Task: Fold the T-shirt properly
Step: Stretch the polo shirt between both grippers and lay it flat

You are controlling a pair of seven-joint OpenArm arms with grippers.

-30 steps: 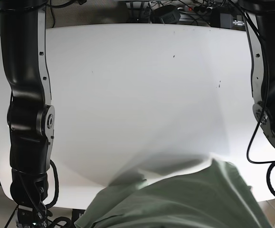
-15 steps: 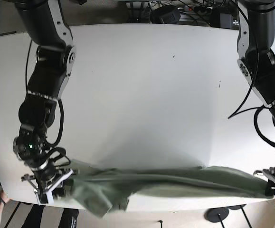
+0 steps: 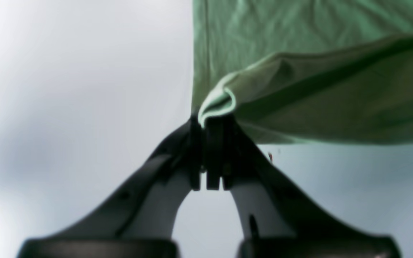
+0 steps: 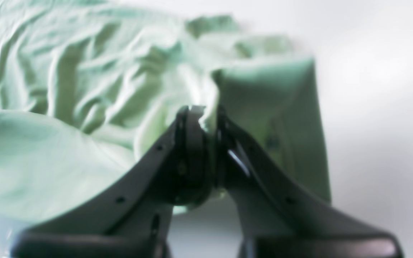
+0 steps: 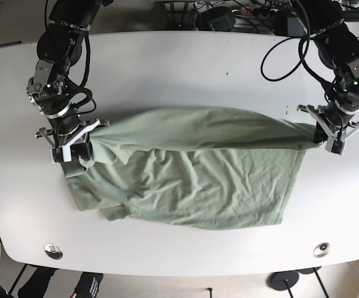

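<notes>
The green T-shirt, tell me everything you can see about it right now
The sage-green T-shirt looks like soft, thin cotton, heavily wrinkled. It lies spread across the middle of the white table, its far edge pulled into a taut ridge between the two arms. The right gripper is shut on a bunched corner at one end, the left gripper on a rolled hem at the other. Below that ridge the cloth rests on the table, rumpled, one corner folded under near the right gripper.

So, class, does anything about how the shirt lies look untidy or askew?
Yes. The T-shirt is wrinkled, and near the right hand a sleeve is bunched and folded under. The left hand holds the other end of its lifted top edge.
</notes>
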